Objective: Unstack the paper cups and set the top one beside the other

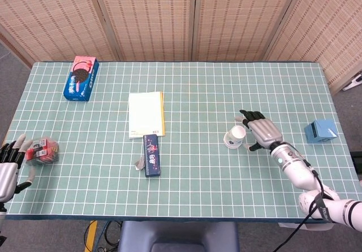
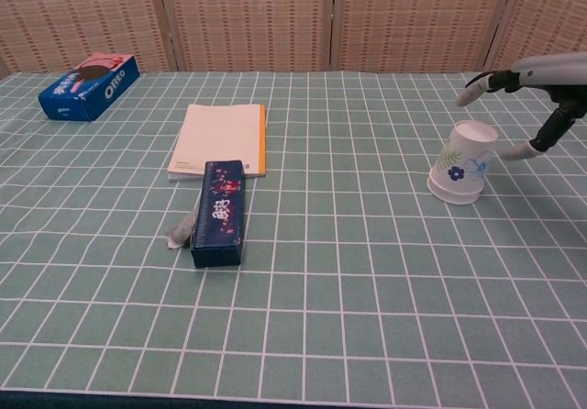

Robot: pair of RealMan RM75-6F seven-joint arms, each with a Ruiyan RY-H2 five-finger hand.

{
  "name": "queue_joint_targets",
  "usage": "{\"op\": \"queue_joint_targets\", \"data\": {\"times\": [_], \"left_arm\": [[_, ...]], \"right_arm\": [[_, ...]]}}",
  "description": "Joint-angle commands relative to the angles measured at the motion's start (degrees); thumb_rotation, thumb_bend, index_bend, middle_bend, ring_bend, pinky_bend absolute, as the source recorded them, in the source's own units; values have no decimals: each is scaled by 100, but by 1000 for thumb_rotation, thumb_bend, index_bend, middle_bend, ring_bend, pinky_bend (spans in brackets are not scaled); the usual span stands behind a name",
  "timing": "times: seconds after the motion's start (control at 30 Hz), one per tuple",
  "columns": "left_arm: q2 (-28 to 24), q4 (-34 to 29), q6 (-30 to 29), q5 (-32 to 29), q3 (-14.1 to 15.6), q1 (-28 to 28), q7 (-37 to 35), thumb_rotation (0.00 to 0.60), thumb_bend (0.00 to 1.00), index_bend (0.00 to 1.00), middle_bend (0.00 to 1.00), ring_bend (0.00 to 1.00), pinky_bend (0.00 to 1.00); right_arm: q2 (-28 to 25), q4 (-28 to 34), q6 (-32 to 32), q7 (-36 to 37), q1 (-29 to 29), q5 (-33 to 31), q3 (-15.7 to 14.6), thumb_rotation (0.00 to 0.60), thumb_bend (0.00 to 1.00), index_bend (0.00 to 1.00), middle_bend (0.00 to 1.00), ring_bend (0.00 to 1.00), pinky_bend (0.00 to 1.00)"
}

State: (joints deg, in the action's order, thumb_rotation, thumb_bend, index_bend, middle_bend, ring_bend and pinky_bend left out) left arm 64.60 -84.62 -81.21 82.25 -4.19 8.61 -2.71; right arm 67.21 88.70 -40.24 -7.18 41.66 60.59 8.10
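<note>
I see the green bench [image 1: 198, 88] with white grid lines. On it lies a cream notepad [image 1: 146, 113], and a dark blue pencil case [image 1: 151, 155] sits just below it. A blue cookie box [image 1: 81, 78] lies at the far left corner. A small blue box [image 1: 320, 131] sits near the right edge.

The paper cups [image 2: 463, 162] are stacked upside down, on the right side of the bench. My right robot hand [image 1: 261, 132] is just beside them, fingers spread wide, holding nothing. My left robot hand [image 1: 10, 167] is at the left edge, open too, next to a small red packet [image 1: 42, 151].
</note>
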Motion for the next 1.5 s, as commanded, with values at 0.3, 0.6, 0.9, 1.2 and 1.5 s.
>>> {"op": "queue_joint_targets", "data": {"times": [0.3, 0.6, 0.9, 1.2, 1.5], "left_arm": [[0, 24, -13, 31, 7, -4, -36, 600, 495, 0, 0, 0, 0], [9, 85, -107, 133, 20, -22, -114, 600, 495, 0, 0, 0, 0], [23, 149, -258, 224, 28, -75, -196, 600, 495, 0, 0, 0, 0], [47, 174, -222, 197, 21, -65, -175, 600, 496, 0, 0, 0, 0], [81, 172, -133, 132, 12, -35, -62, 600, 495, 0, 0, 0, 0]], "right_arm": [[123, -173, 44, 45, 93, -37, -24, 600, 252, 239, 0, 0, 0], [213, -276, -22, -64, 153, -164, -36, 600, 252, 317, 0, 0, 0], [225, -164, -275, -106, 152, -134, 35, 600, 295, 385, 0, 0, 0], [-201, 380, -586, 39, 30, 40, 169, 600, 296, 395, 0, 0, 0], [-997, 1206, -1024, 139, -268, 261, 248, 600, 296, 395, 0, 0, 0]]}}
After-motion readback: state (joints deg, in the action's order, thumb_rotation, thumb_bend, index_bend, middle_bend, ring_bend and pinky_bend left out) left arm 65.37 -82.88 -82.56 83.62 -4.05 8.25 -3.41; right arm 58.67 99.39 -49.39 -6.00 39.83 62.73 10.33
